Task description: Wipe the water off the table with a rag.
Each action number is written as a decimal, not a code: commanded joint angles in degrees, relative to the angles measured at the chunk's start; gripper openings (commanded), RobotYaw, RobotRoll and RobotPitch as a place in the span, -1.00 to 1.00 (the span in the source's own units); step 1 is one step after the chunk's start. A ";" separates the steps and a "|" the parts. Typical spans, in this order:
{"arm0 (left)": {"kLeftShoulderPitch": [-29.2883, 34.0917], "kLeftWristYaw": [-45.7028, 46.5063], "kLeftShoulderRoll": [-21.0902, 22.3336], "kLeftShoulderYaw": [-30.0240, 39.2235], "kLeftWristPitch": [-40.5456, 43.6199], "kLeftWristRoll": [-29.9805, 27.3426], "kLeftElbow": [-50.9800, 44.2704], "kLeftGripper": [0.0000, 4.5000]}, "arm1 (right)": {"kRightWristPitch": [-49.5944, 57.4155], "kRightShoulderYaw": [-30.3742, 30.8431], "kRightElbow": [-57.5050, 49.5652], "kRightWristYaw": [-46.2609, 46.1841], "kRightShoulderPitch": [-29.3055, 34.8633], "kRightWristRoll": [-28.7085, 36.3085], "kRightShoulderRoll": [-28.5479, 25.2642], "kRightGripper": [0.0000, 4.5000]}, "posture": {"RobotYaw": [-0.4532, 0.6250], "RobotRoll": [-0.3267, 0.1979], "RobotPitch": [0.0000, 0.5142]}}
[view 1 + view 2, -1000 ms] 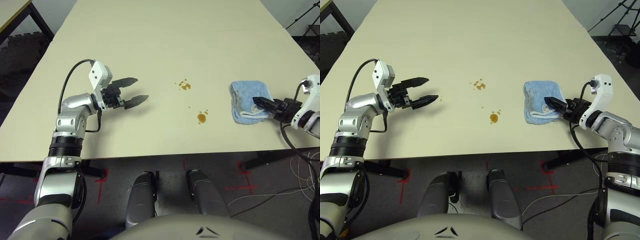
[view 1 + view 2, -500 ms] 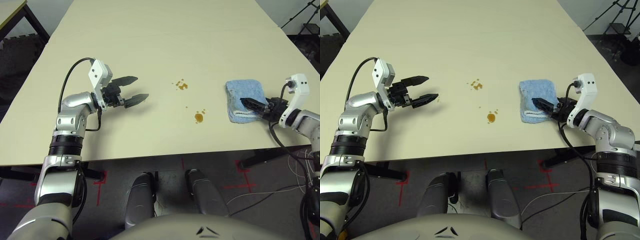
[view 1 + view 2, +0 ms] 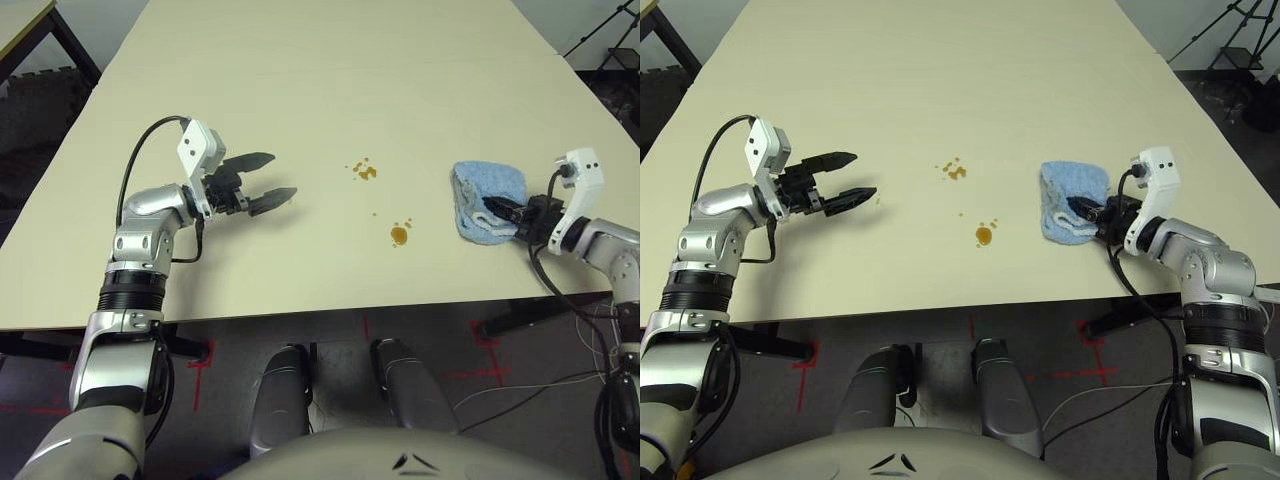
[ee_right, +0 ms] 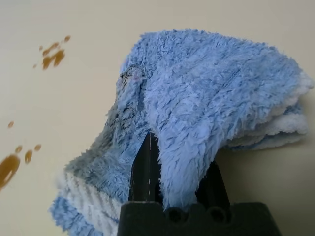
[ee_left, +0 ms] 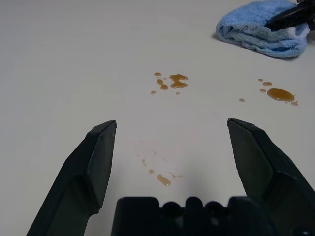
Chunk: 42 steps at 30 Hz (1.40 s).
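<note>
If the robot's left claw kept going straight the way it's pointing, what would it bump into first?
Probably the water: the left gripper, open over the table, points at that farther cluster of drops. The rag lies beyond, off to one side.

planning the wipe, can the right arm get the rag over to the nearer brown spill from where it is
Probably yes. The right gripper is shut on the rag, and only bare table lies between it and the nearer spill. The left gripper is well off to the other side.

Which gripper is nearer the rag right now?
Right. The right gripper is shut on the rag, fingers buried in its folds. The left gripper hangs open far across the table, beyond the water.
</note>
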 commanded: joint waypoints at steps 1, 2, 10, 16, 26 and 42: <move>0.05 0.10 0.04 -0.45 -0.66 0.77 0.52 1.00 | 1.15 -3.57 -0.37 -2.51 -2.94 2.70 1.29 -0.97 | -0.43 0.25 -0.40; 0.04 0.05 0.08 -0.42 -0.71 0.79 0.61 1.00 | 1.77 -4.13 -0.63 -3.10 -3.63 3.27 1.68 -0.97 | -0.43 0.25 -0.40; -0.07 0.01 0.00 -0.47 -1.14 0.89 1.01 1.00 | 9.85 -5.19 -4.42 -5.70 -7.48 8.23 2.86 -0.97 | -0.42 0.25 -0.44; 0.02 0.09 0.06 -0.39 -1.06 0.84 0.75 1.00 | 17.91 -1.69 -11.53 -3.87 -3.57 9.56 0.49 -0.97 | -0.41 0.25 -0.42; -0.16 -0.06 -0.11 -0.55 -1.26 0.91 1.30 1.00 | 20.78 0.84 -19.43 -4.72 4.64 8.89 0.63 -0.97 | -0.44 0.25 -0.40; -0.90 -0.75 -0.01 -0.83 -1.69 1.14 2.36 1.00 | 26.12 5.99 -29.72 -11.28 9.86 10.70 10.61 -0.97 | -0.45 0.25 -0.38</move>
